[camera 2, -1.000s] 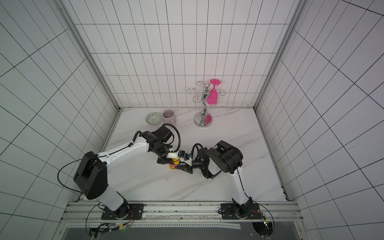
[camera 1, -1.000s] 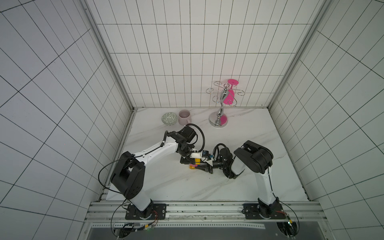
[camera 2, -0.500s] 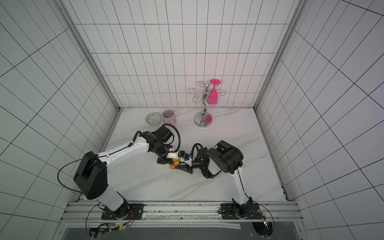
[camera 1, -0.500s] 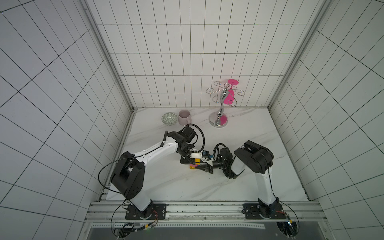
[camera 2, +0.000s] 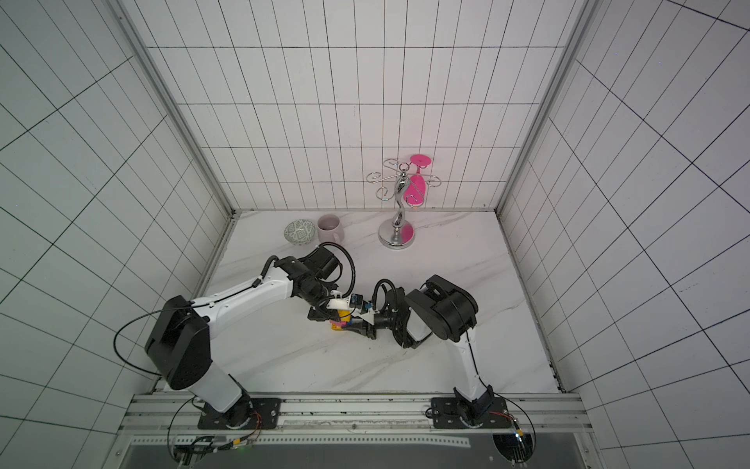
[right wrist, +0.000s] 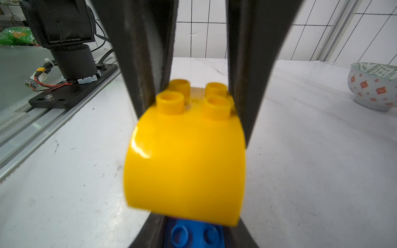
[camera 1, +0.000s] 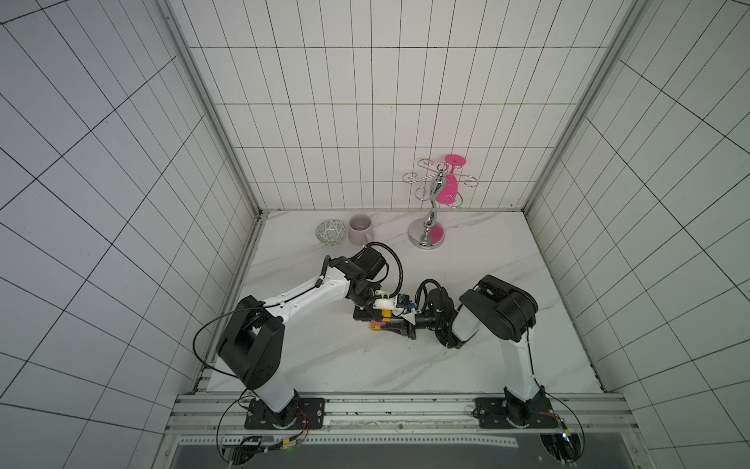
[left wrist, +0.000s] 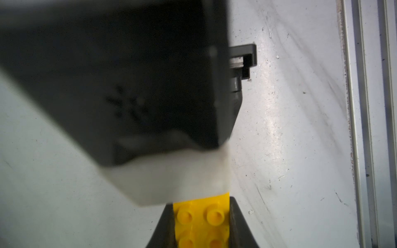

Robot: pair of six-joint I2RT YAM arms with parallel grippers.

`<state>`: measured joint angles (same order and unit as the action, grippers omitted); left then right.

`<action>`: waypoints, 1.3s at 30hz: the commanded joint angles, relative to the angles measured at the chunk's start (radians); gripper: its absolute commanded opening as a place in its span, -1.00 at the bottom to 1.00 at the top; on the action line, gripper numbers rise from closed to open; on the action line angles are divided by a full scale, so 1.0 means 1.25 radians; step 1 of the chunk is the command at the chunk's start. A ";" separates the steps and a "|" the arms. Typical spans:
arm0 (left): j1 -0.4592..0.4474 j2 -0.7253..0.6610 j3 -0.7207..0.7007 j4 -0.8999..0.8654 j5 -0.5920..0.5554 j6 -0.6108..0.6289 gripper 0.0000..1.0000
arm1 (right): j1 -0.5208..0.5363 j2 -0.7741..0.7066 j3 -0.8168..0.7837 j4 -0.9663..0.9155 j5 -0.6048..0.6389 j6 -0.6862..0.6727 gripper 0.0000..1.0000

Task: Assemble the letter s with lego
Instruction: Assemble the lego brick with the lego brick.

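Both grippers meet at the middle of the table over a small clump of lego (camera 1: 381, 325) (camera 2: 341, 320), yellow on top with pink and blue low down. My left gripper (left wrist: 202, 214) (camera 1: 383, 318) is shut on a yellow brick (left wrist: 202, 216), whose rounded yellow face (right wrist: 184, 163) fills the right wrist view with the left fingers (right wrist: 146, 64) clamped on its sides. Just beneath it, my right gripper (right wrist: 194, 234) (camera 1: 399, 327) is shut on a blue brick (right wrist: 193, 235). Whether the bricks form the letter s I cannot tell, since the grippers hide most of them.
A patterned bowl (camera 1: 330, 232) (right wrist: 374, 85) and a pale pink mug (camera 1: 360, 229) stand at the back left. A chrome stand (camera 1: 430, 215) with a pink glass (camera 1: 448, 184) hanging on it is at the back. The metal rail (camera 1: 397, 410) runs along the front edge.
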<state>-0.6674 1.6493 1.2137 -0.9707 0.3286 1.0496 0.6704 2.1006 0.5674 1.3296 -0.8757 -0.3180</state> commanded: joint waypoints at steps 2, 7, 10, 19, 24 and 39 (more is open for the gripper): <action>-0.026 0.106 -0.059 0.057 -0.013 0.002 -0.66 | 0.022 0.033 0.004 -0.077 0.096 -0.109 -0.78; -0.026 0.102 -0.069 0.062 -0.029 0.000 -0.65 | 0.021 0.033 0.003 -0.075 0.099 -0.108 -0.78; -0.026 0.102 -0.073 0.070 -0.037 -0.006 -0.63 | 0.022 0.031 0.004 -0.077 0.099 -0.108 -0.78; -0.026 0.104 -0.066 0.087 -0.050 -0.033 -0.57 | 0.021 0.031 0.005 -0.079 0.103 -0.106 -0.78; -0.026 0.095 -0.070 0.097 -0.039 -0.031 -0.54 | 0.021 0.033 0.005 -0.081 0.106 -0.107 -0.78; -0.026 0.086 -0.068 0.107 -0.037 -0.050 -0.49 | 0.023 0.033 0.007 -0.092 0.104 -0.109 -0.78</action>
<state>-0.6750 1.6516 1.2003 -0.9382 0.2977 0.9966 0.6724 2.0987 0.5686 1.3254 -0.8612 -0.3225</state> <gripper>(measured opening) 0.259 0.346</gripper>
